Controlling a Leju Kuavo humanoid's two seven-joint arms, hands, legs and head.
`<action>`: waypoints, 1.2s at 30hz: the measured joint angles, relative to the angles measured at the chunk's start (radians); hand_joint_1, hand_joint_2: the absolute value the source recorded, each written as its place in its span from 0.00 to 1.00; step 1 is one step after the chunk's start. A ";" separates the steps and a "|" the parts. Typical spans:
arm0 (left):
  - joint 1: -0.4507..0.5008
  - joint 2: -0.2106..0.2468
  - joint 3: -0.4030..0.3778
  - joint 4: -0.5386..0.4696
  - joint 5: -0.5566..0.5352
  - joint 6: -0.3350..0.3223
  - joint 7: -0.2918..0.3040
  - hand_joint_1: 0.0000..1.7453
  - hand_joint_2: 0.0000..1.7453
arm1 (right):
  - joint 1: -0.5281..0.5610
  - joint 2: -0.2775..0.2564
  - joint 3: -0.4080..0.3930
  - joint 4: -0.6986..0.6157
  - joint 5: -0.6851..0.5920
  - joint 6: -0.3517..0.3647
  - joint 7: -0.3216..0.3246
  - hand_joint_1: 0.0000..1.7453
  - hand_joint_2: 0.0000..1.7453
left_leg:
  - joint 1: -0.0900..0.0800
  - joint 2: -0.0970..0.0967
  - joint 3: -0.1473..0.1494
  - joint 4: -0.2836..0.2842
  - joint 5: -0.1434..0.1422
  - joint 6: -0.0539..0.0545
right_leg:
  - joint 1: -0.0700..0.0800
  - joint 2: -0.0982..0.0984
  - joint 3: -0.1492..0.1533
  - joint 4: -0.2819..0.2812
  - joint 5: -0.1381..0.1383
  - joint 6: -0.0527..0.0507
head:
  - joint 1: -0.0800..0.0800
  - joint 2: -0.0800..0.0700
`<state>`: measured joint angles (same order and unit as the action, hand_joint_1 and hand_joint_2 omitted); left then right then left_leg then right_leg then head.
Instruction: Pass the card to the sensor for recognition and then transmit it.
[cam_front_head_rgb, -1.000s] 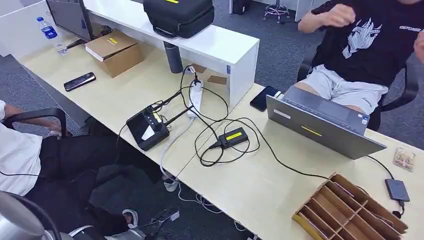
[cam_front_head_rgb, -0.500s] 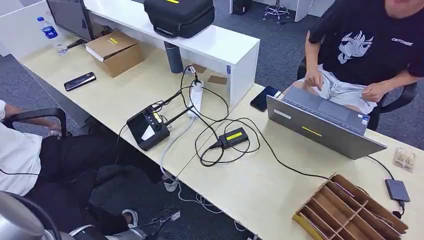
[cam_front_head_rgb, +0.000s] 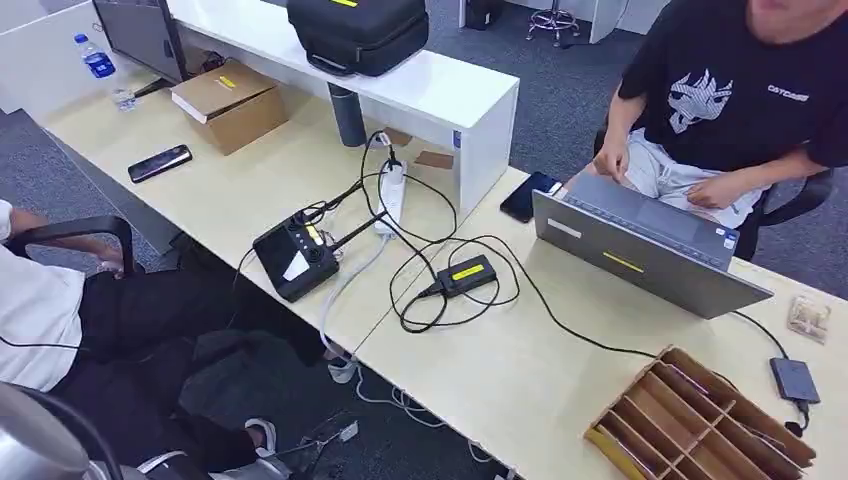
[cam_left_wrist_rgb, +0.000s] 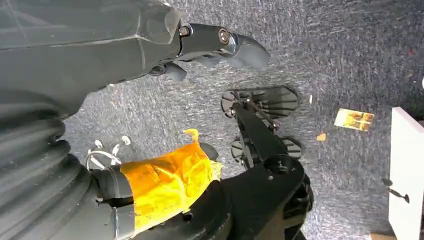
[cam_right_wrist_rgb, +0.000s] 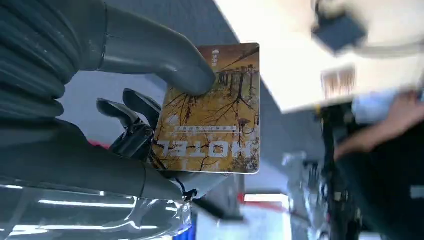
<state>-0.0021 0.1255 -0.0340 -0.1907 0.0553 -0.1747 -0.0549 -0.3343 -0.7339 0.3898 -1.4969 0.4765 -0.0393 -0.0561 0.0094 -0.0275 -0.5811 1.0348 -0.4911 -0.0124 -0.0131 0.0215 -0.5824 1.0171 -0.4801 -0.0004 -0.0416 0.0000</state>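
Since half a second ago, the seated person (cam_front_head_rgb: 740, 100) behind the laptop (cam_front_head_rgb: 640, 250) has barely moved both arms, one hand still over the far edge of the laptop and the other resting on the lap; everything on the desk lies as it did. From the head view, the small dark sensor (cam_front_head_rgb: 795, 380) sits near the right edge of the tabletop (cam_front_head_rgb: 520, 370), its cable running back toward the laptop, with a wooden divider tray (cam_front_head_rgb: 700, 425) just beside it at the near right corner. A black device with a yellow label (cam_front_head_rgb: 466, 274) lies amid looped cables near the middle, and a black controller (cam_front_head_rgb: 297, 256) rests at the tabletop's near edge to the left. From the left wrist view, the left hand (cam_left_wrist_rgb: 210, 42) hangs over grey carpet, its dark fingers loosely curled and holding nothing. From the right wrist view, the right hand (cam_right_wrist_rgb: 150, 100) pinches the card (cam_right_wrist_rgb: 212, 112) between its thick thumb, pressed on the printed face, and the darker fingers behind it. The card is yellow-brown with bare trees and the word HOTEL; its long axis runs across the fingers, with the blurred tabletop edge and sensor beyond.
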 joint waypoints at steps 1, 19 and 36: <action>-0.001 -0.001 0.000 0.000 -0.006 0.000 0.000 0.00 1.00 | -0.020 0.016 -0.011 -0.001 0.018 -0.011 0.001 1.00 1.00 | 0.000 0.001 0.000 0.000 0.000 0.000 | 0.000 0.001 0.000 0.000 0.000 0.000 | 0.000 0.000; -0.092 -0.018 -0.038 0.000 -0.112 -0.027 0.102 0.00 1.00 | -0.580 0.538 0.091 0.514 0.085 -0.122 0.057 1.00 1.00 | 0.001 0.001 0.001 0.000 0.007 -0.004 | 0.001 0.002 -0.002 0.003 0.004 -0.003 | 0.000 0.000; -0.112 -0.026 -0.060 0.000 -0.127 -0.036 0.117 0.00 1.00 | -0.700 0.712 0.119 0.796 0.090 -0.098 0.040 0.00 1.00 | 0.001 0.001 0.001 0.000 0.007 -0.004 | 0.001 0.002 -0.003 0.003 0.004 -0.003 | 0.000 0.000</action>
<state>-0.1145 0.0992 -0.0942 -0.1911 -0.0721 -0.2110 0.0626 -1.0345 -0.0221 0.5093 -0.7008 0.5661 -0.1377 -0.0157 0.0102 -0.0266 -0.5802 1.0349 -0.4845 -0.0162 -0.0125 0.0234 -0.5854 1.0200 -0.4765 -0.0033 -0.0416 0.0000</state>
